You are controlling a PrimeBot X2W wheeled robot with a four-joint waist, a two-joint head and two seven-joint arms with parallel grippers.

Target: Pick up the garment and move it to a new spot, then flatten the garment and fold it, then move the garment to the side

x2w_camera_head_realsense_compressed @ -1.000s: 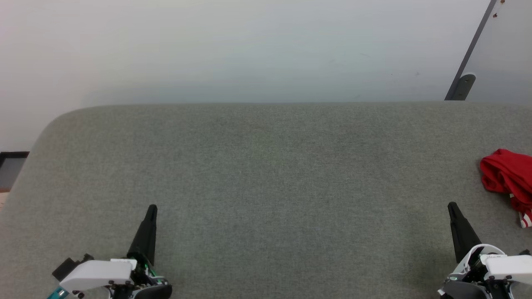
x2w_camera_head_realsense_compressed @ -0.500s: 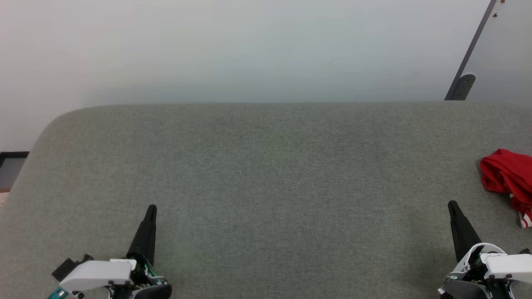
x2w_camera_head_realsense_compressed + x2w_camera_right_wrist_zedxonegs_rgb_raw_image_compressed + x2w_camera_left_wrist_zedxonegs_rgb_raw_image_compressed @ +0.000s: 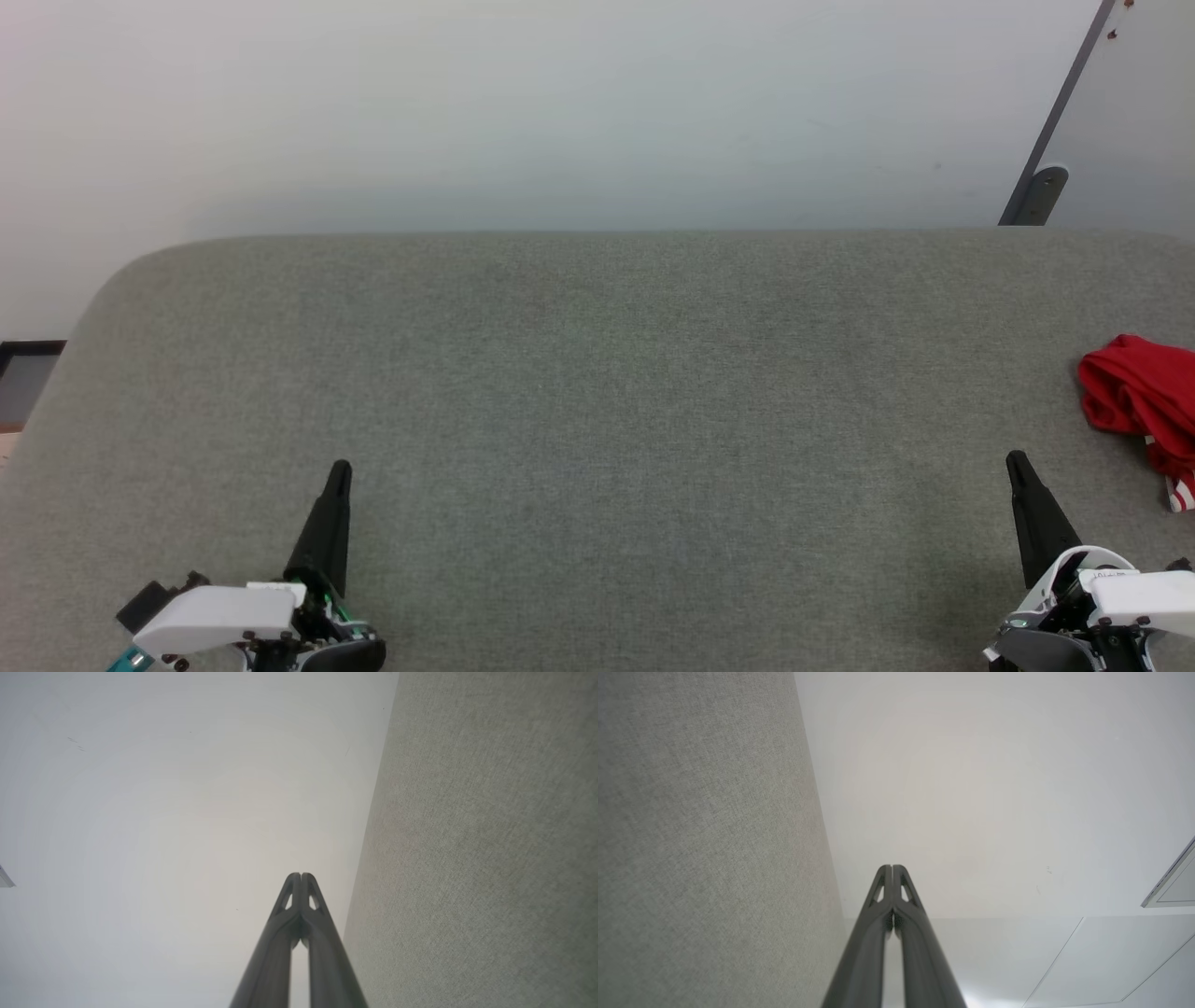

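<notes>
No change is seen against the earlier frames. The garment (image 3: 1134, 392) is found in the same place, crumpled at the right edge of the tabletop (image 3: 597, 373). Soft red folds and a strip of red-and-white striped trim are shown. The tabletop is covered in grey woven fabric, and its far left corner is rounded. The left claw (image 3: 341, 467) and right claw (image 3: 1016, 459) are held closed and empty, with dark tapered fingers pressed together. The right claw is placed near the garment.
</notes>
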